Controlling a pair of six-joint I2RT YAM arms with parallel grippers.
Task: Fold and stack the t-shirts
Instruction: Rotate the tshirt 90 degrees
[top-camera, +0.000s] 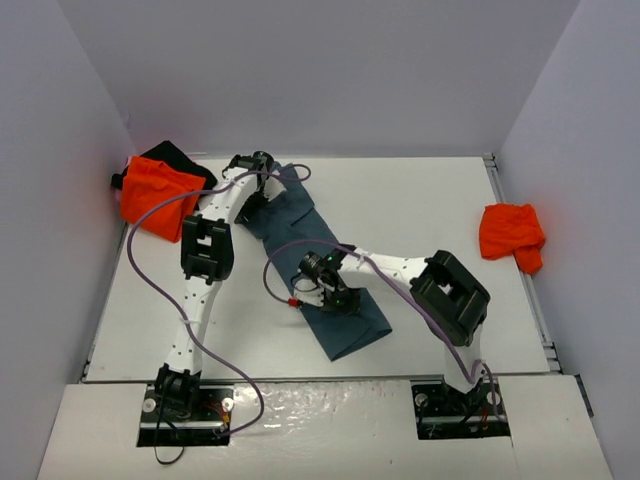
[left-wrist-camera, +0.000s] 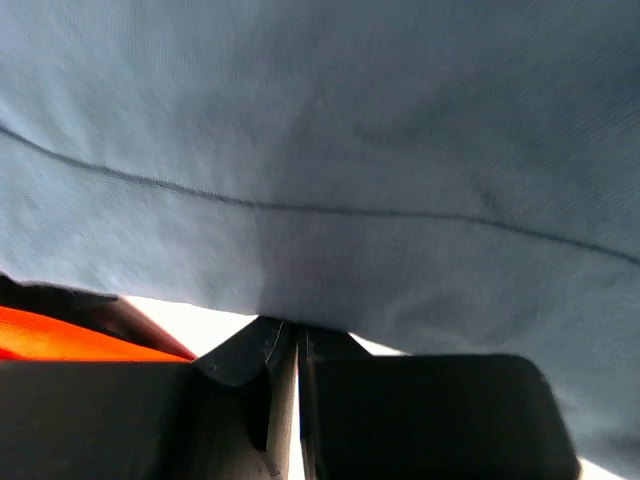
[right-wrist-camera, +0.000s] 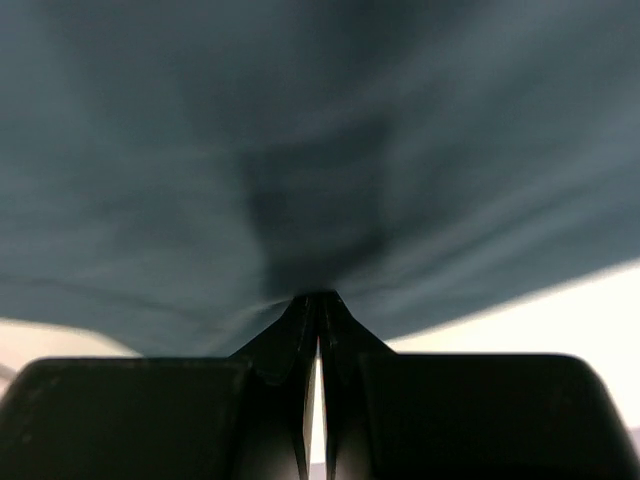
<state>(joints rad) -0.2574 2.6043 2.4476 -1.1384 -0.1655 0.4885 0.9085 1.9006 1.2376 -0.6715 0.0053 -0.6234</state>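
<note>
A: Pinching the blue shirt (top-camera: 300, 225) at two places. Left fingers (left-wrist-camera: 245, 355) pressed together on its pale edge, right fingers (right-wrist-camera: 285, 335) clamped on a darker fold. Laid out as a long slanting strip across the middle of the counter (top-camera: 430, 200), from far left toward near centre.

B: Then lift both grips together. Keep the cloth taut between them, carry one end evenly over the other, and set it down flat before letting go. No sideways tugging, or probably a twisted fold.

A: Look from above for the rest: a left orange shirt (top-camera: 160, 195) folded in the far corner over a black cloth (top-camera: 180, 155), and a right orange shirt (top-camera: 512, 232) crumpled by the far-right edge. Only the left one folded, by the look of it.

B: Nothing of the right one in the close views. Just a sliver of the left orange shirt (left-wrist-camera: 70, 340) below the blue hem. Only there, though, a clear look at each pinch, too small to judge from overhead.
</note>
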